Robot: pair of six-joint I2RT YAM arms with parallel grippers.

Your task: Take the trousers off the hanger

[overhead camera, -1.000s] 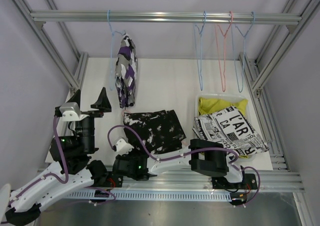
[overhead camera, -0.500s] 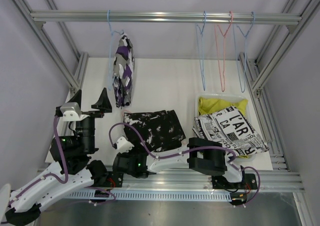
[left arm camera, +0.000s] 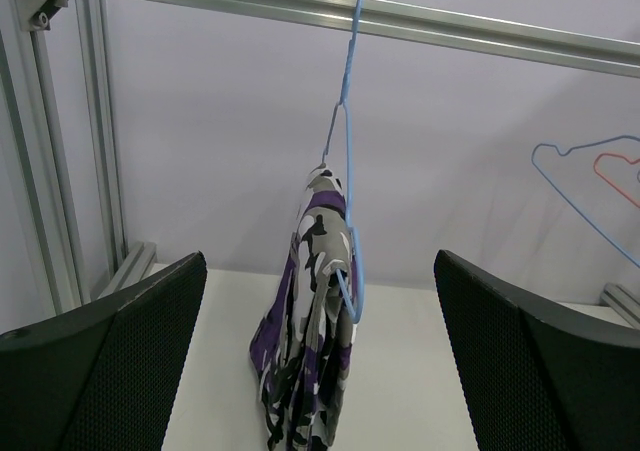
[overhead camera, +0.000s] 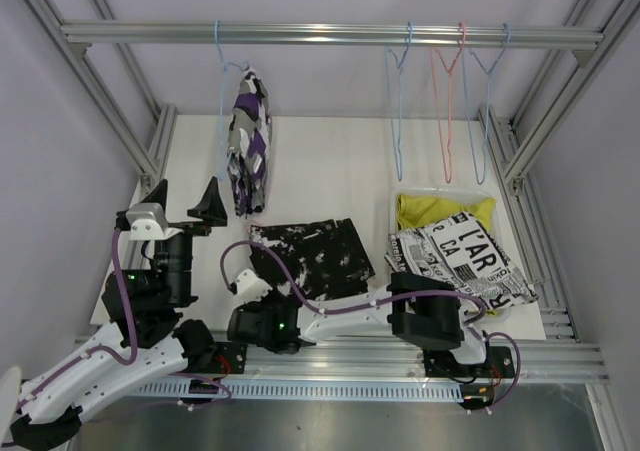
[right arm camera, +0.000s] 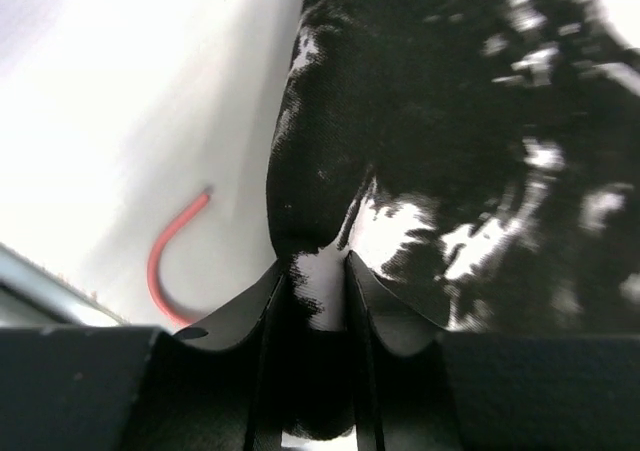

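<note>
On the table, right pincer has clenched onto black-and-white trousers; left pincer gapes.

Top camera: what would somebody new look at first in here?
Probably the purple camouflage trousers, dangling from a blue hanger on the rail at the back left. Next, the black-and-white trousers lying flat in the middle, their near edge pinched by the right gripper.
</note>
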